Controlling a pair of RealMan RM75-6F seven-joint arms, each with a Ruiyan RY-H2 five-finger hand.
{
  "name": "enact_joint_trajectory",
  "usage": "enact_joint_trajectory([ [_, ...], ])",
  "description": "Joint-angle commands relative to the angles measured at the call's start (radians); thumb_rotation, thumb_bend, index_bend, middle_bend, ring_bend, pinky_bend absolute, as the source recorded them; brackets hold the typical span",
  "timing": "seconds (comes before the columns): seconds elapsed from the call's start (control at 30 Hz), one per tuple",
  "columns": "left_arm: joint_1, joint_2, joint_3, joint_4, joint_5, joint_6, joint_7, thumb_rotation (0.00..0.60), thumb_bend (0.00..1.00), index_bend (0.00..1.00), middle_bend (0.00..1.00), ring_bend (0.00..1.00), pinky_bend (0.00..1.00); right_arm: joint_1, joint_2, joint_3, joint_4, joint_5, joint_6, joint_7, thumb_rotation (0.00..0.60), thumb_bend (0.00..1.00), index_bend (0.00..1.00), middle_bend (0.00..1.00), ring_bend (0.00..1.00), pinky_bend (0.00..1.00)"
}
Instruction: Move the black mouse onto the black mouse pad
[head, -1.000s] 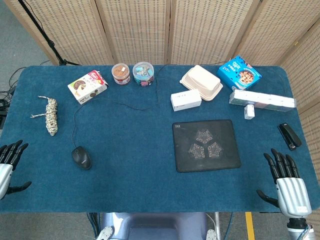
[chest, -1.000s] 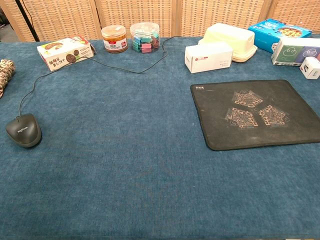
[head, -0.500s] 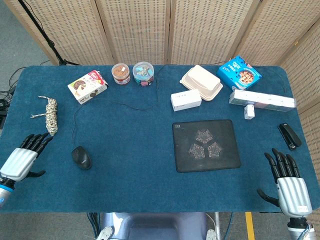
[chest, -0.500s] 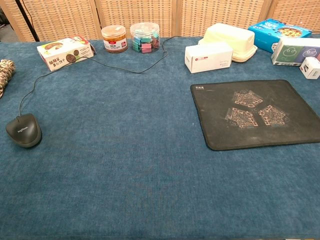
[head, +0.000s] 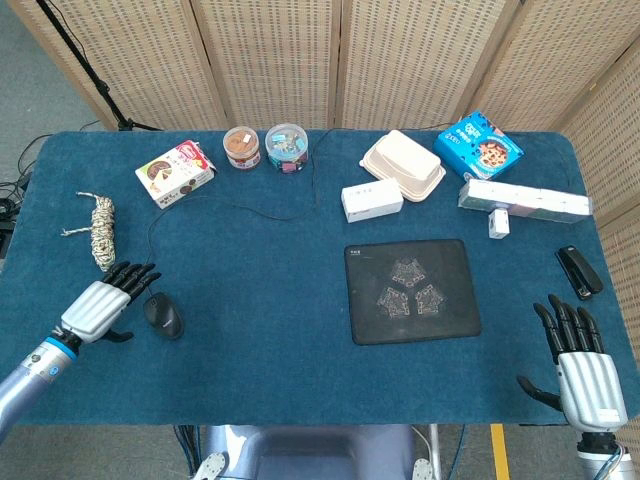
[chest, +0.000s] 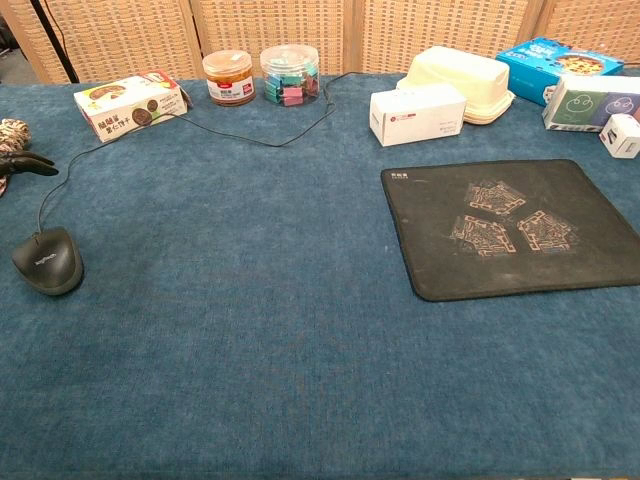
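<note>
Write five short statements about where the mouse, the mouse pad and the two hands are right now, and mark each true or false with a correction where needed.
1. The black mouse lies on the blue tablecloth, off the black mouse pad. True.
2. The left hand grips the mouse. False: in the head view it is beside the mouse, fingers spread, holding nothing.
3. The right hand is near the table's front right corner, holding nothing. True.
4. The mouse pad carries a white box. False: nothing lies on the pad; the white box sits on the cloth behind it.
5. The mouse's cable runs back toward the jars. True.
</note>
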Motion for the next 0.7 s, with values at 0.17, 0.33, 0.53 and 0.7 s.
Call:
enact_joint_trajectory([
  [0.17, -0.053, -0.037, -0.008, -0.030, -0.027, -0.071, 0.065, 0.600, 0.19, 0.06, 0.07, 0.04, 0.11, 0.001, 0.001, 0.006, 0.001, 0.013, -0.003, 0.006, 0.600, 0.00, 0.00, 0.00, 0.00, 0.00],
  [0.33, -0.067, -0.072, -0.005, -0.018, -0.037, -0.085, 0.104, 0.600, 0.21, 0.23, 0.22, 0.16, 0.20, -0.001, 0.005, 0.006, 0.001, 0.015, 0.002, 0.014, 0.600, 0.00, 0.00, 0.00, 0.00, 0.00],
  [0.53, -0.076, -0.090, -0.002, -0.017, -0.049, -0.094, 0.172, 0.600, 0.22, 0.33, 0.31, 0.23, 0.26, -0.001, 0.010, 0.008, 0.000, 0.018, 0.004, 0.029, 0.600, 0.00, 0.00, 0.00, 0.00, 0.00],
  [0.7, -0.079, -0.103, -0.004, -0.028, -0.061, -0.089, 0.210, 0.600, 0.23, 0.46, 0.43, 0.33, 0.36, 0.000, 0.015, 0.006, -0.001, 0.018, 0.000, 0.044, 0.600, 0.00, 0.00, 0.00, 0.00, 0.00],
])
